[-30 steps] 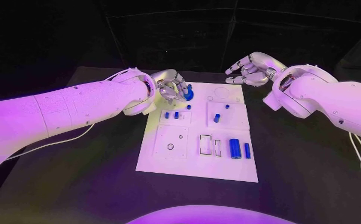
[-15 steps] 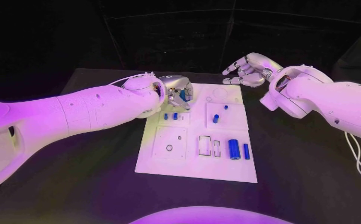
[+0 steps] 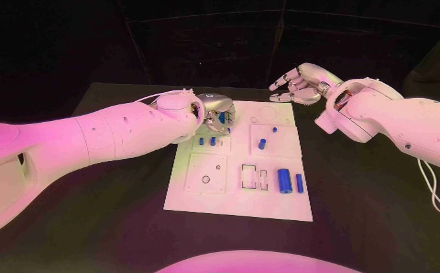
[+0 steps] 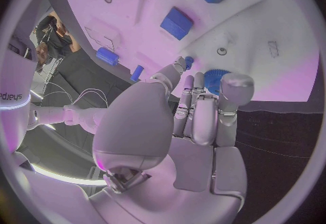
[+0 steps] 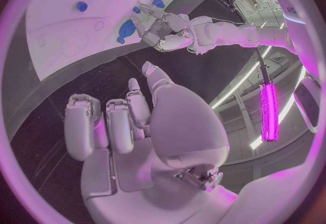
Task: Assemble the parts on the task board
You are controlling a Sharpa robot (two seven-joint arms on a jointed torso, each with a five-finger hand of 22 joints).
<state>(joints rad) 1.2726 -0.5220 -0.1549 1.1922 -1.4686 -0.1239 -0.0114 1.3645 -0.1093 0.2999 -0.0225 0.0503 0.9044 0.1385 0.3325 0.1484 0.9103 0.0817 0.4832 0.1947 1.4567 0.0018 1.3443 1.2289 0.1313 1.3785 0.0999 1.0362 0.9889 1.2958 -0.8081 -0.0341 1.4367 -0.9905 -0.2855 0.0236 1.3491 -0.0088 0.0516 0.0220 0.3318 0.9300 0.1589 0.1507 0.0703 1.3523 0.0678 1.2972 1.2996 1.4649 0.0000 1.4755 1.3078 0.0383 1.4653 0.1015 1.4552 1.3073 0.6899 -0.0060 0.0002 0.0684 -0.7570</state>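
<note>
The white task board (image 3: 240,190) lies in the middle of the black table. My left hand (image 3: 216,111) hovers over the board's far left corner, its fingertips at a small blue piece next to a blue round part (image 4: 213,76), which also shows in the right wrist view as the blue round part (image 5: 125,29) beside the left hand (image 5: 166,31). My right hand (image 3: 301,84) hangs above the far right corner with its fingers apart and nothing in it (image 5: 129,120). Two small blue blocks (image 3: 207,140) stand on the board near the left hand.
A blue peg (image 3: 262,144) and a smaller blue piece (image 3: 274,130) stand in the right middle panel. A thick blue cylinder (image 3: 284,181) and a thin one (image 3: 299,183) lie near the front right, beside rectangular slots (image 3: 249,176). Bare black table surrounds the board.
My left arm has pushed further in and the hand has turned over the far left corner, going to the small blue piece. The right hand has hardly moved.
</note>
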